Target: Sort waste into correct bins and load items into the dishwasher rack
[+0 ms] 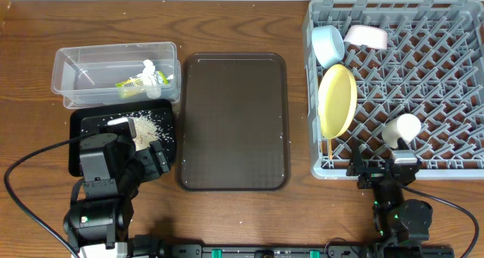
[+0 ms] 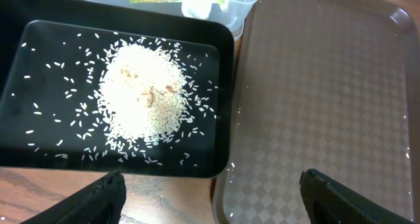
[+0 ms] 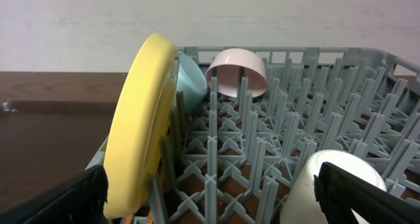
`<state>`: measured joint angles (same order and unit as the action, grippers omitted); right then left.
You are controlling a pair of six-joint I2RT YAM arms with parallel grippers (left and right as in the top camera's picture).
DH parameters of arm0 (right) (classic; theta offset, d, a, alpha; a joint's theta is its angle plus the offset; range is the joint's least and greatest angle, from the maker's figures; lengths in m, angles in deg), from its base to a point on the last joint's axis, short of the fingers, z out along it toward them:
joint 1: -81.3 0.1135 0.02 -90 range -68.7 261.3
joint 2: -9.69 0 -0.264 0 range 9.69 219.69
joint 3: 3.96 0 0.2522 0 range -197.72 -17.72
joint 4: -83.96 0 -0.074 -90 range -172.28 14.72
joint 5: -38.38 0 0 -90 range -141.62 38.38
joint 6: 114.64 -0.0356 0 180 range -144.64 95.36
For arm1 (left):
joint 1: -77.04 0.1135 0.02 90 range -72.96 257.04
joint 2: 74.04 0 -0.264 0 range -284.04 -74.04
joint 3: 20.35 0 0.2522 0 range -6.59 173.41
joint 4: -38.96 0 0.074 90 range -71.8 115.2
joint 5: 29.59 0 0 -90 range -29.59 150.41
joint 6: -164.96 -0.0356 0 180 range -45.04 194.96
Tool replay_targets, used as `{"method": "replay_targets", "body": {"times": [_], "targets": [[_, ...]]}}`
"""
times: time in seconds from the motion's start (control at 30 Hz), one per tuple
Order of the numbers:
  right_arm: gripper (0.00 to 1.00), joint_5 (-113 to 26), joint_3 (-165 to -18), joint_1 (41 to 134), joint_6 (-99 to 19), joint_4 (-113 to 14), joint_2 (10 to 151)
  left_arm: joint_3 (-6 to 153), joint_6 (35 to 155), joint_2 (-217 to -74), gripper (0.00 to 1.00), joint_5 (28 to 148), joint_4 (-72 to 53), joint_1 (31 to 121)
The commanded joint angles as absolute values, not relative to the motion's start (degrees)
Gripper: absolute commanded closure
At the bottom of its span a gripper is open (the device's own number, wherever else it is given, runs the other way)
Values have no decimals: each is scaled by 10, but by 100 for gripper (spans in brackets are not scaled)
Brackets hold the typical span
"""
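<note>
The clear tub [image 1: 76, 69] at the back left holds the green-yellow wrapper [image 1: 134, 82] and the white tissue [image 1: 155, 73]. The black tray [image 1: 91, 120] in front of it holds a pile of rice [image 1: 144, 127], which also shows in the left wrist view [image 2: 147, 92]. The grey rack [image 1: 423, 76] on the right holds the yellow plate [image 1: 336, 101] on edge, the blue bowl [image 1: 328, 45], the pink bowl [image 1: 367, 36], the pale cup [image 1: 401, 129] and the chopsticks [image 1: 330, 148]. My left gripper [image 2: 213, 198] is open and empty by the black tray's near right corner. My right gripper [image 3: 210, 198] is open and empty at the rack's near edge.
The large dark brown serving tray [image 1: 233, 122] lies between the bins and the rack, with a few stray rice grains near its left rim [image 2: 236, 112]. Cables loop out on the outer sides of both arms.
</note>
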<state>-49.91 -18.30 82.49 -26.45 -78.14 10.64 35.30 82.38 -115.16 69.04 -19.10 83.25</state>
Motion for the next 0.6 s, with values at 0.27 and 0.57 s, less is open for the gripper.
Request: {"method": "replay_targets", "body": {"times": [0.27,0.57], "targets": [[1,-501,-180,820,-252,-782,102,289,797,-1010,13,646,-139,803],[1,-501,-180,820,-252,-782,102,87,797,-811,13,642,66,802]]}}
